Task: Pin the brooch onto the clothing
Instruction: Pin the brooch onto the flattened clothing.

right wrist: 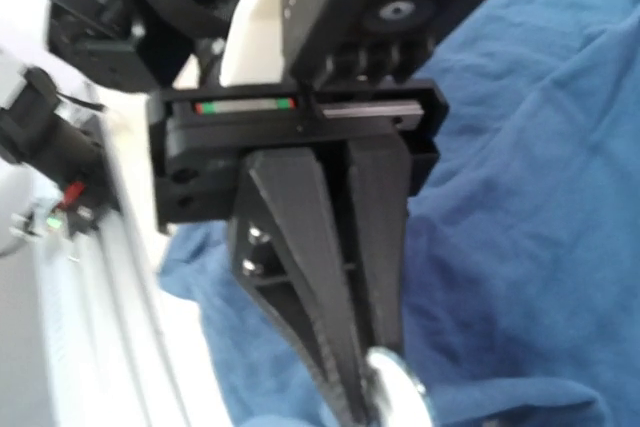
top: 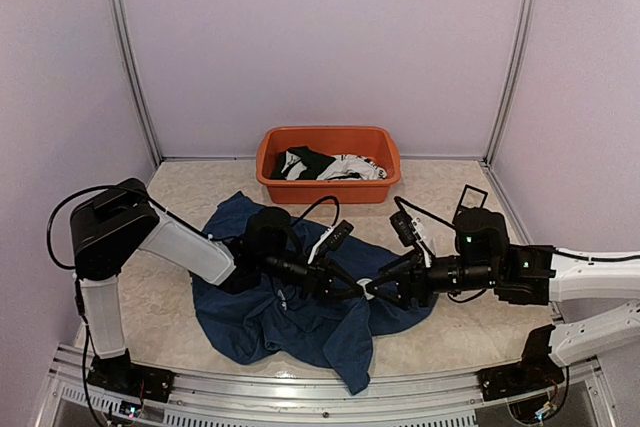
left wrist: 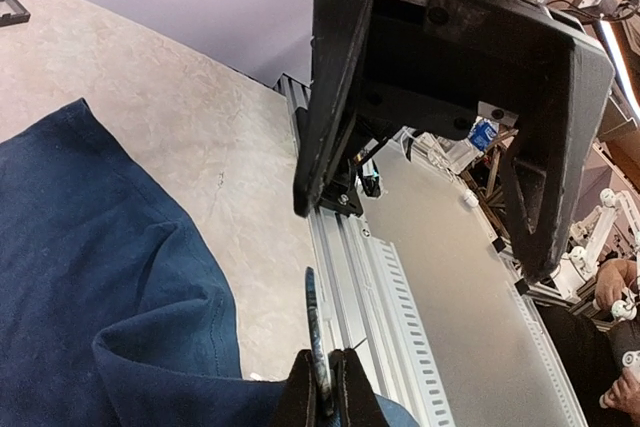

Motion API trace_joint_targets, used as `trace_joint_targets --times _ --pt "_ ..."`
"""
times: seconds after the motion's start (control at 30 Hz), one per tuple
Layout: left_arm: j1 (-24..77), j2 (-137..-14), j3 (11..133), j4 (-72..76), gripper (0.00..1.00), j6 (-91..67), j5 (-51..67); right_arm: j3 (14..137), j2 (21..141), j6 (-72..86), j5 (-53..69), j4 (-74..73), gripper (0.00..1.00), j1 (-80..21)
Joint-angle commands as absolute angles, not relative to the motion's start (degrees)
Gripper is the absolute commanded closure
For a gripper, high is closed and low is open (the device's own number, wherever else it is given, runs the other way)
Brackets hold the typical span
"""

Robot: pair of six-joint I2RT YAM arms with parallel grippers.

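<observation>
The navy T-shirt lies crumpled on the table in front of the arms; it also shows in the left wrist view and the right wrist view. My left gripper is shut on the brooch, a thin disc seen edge-on, and holds it just above the shirt's right part. The right wrist view shows those shut fingers on the silvery disc. My right gripper faces the left one, open, close to the brooch.
An orange tub with black and white garments stands behind the shirt. An aluminium rail runs along the table's near edge. Walls enclose the left, back and right.
</observation>
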State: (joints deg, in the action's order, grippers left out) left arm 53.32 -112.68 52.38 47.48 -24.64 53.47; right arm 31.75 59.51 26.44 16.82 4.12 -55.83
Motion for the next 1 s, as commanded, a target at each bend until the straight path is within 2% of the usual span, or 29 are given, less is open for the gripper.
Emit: trace_joint_targets --times 0.0,0.23,0.37,0.43,0.73,0.97 --pt "52.9 -113.1 53.7 45.4 1.00 -26.0 53.5 34.7 59.9 18.8 6.9 -3.9 0.31 -59.0" --pt "52.5 -112.8 53.7 45.1 1.00 -26.9 54.9 41.6 65.6 9.2 -4.1 -13.1 0.29 -64.8" --pt "52.5 -112.9 53.9 44.8 1.00 -26.9 55.2 45.0 69.6 6.7 -5.7 -17.2 0.30 -66.5" --pt "52.4 -112.9 53.8 45.0 1.00 -27.0 55.4 46.0 70.9 6.3 -6.3 -18.4 0.34 -66.7" --pt "52.3 -113.1 53.9 45.3 1.00 -27.1 56.7 46.2 70.3 6.5 -6.7 -19.6 0.43 -66.7" --pt "52.4 -113.4 54.3 45.4 1.00 -27.5 57.2 46.4 70.9 6.2 -6.7 -19.0 0.46 -66.7"
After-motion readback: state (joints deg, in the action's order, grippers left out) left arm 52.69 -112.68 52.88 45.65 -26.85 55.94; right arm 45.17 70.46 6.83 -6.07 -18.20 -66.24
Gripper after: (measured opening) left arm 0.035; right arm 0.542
